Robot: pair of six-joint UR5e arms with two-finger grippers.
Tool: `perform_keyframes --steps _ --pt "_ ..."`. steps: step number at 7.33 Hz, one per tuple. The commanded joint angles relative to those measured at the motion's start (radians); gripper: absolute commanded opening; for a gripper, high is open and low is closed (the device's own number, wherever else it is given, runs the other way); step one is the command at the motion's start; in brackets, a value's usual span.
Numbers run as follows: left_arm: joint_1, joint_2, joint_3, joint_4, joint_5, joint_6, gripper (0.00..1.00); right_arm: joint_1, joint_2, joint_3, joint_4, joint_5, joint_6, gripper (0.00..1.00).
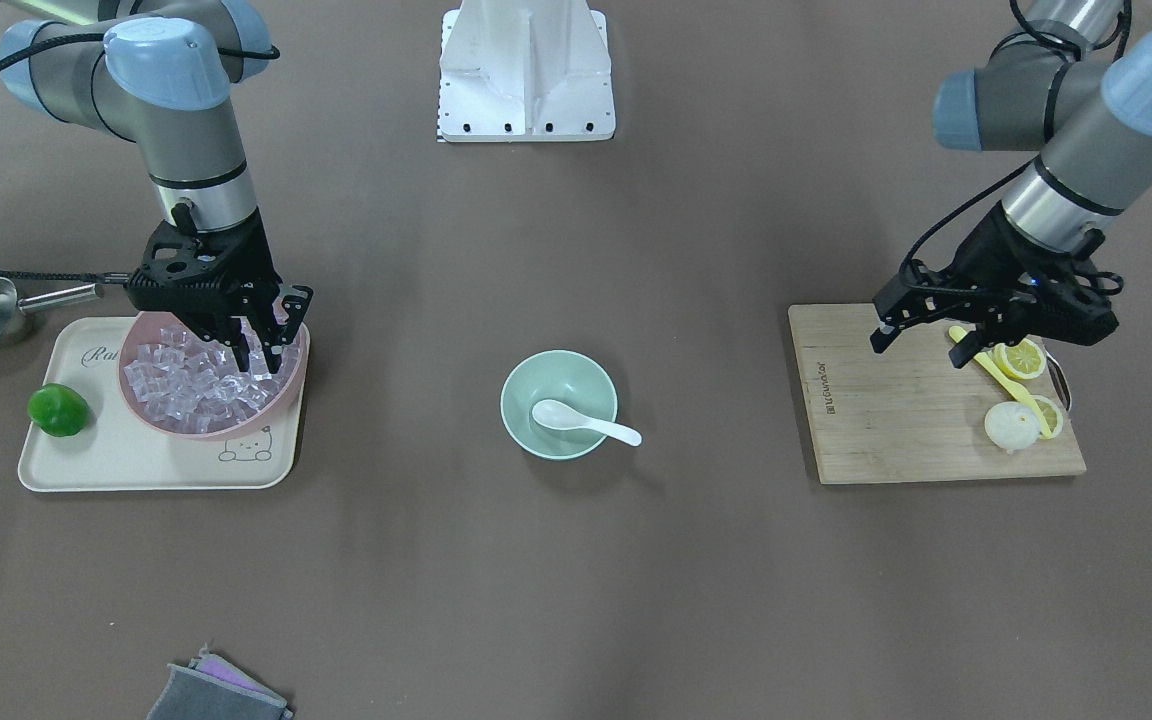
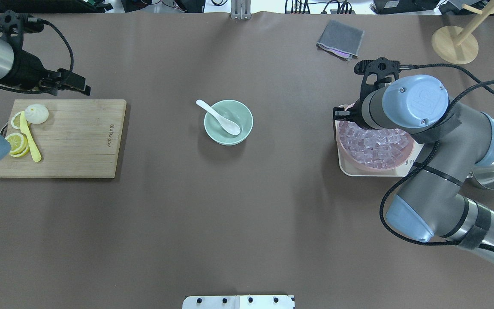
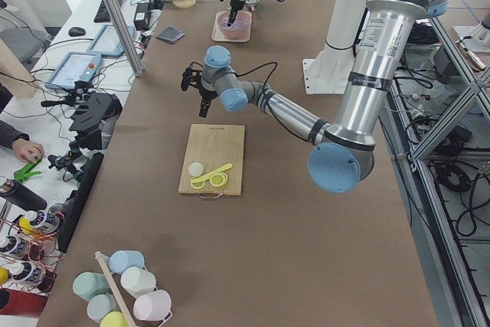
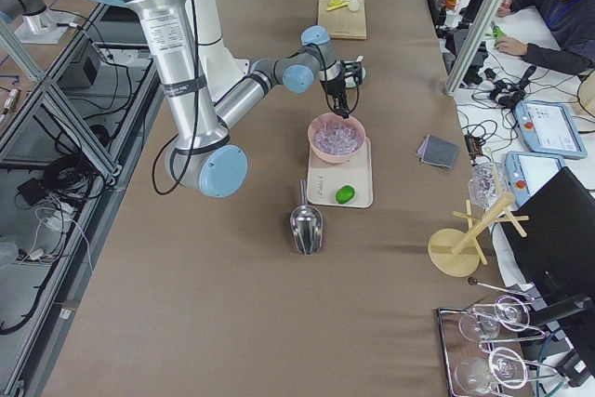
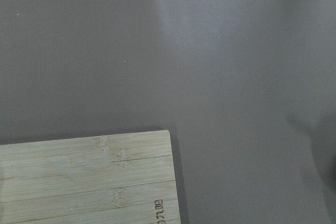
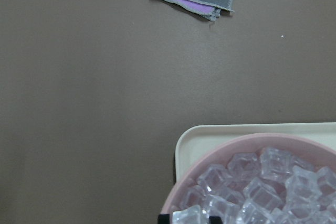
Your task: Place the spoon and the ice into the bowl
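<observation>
Progress, working from the overhead view with the mint-green bowl (image 2: 242,114) as the centre of the dial. The bamboo cutting board (image 2: 75,137) lies well out at 9 o'clock, and above its far edge I have the left gripper (image 1: 921,345) idle, its jaws apart and holding nothing. The cream tray (image 1: 136,465) lies well out at 3 o'clock and carries the pink bowl (image 1: 198,432) with its heap of ice cubes (image 1: 186,385). The first half of the task reads as done: the white soup spoon (image 2: 219,116) rests with its scoop inside the mint-green bowl and its handle over the rim toward 10 o'clock. The second half is open, since no ice shows in that bowl. The right gripper (image 1: 258,355) is lowered into the heap at the pink bowl's 10 o'clock side. In the right wrist view its jaws stand narrow, and I judge them closed on the ice (image 6: 190,215), one clear cube. What remains is to lift, carry toward 9 o'clock and release.
</observation>
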Motion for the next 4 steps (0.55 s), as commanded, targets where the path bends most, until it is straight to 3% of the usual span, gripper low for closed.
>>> perform_keyframes --steps 1,4 --pt "-0.161 0.005 0.002 0.234 -0.089 0.352 0.99 -0.013 0.072 -0.002 -0.008 0.001 0.123 0.00" --pt "-0.368 0.005 0.026 0.485 -0.081 0.799 0.99 -0.087 0.226 -0.093 -0.053 -0.086 0.318 0.00"
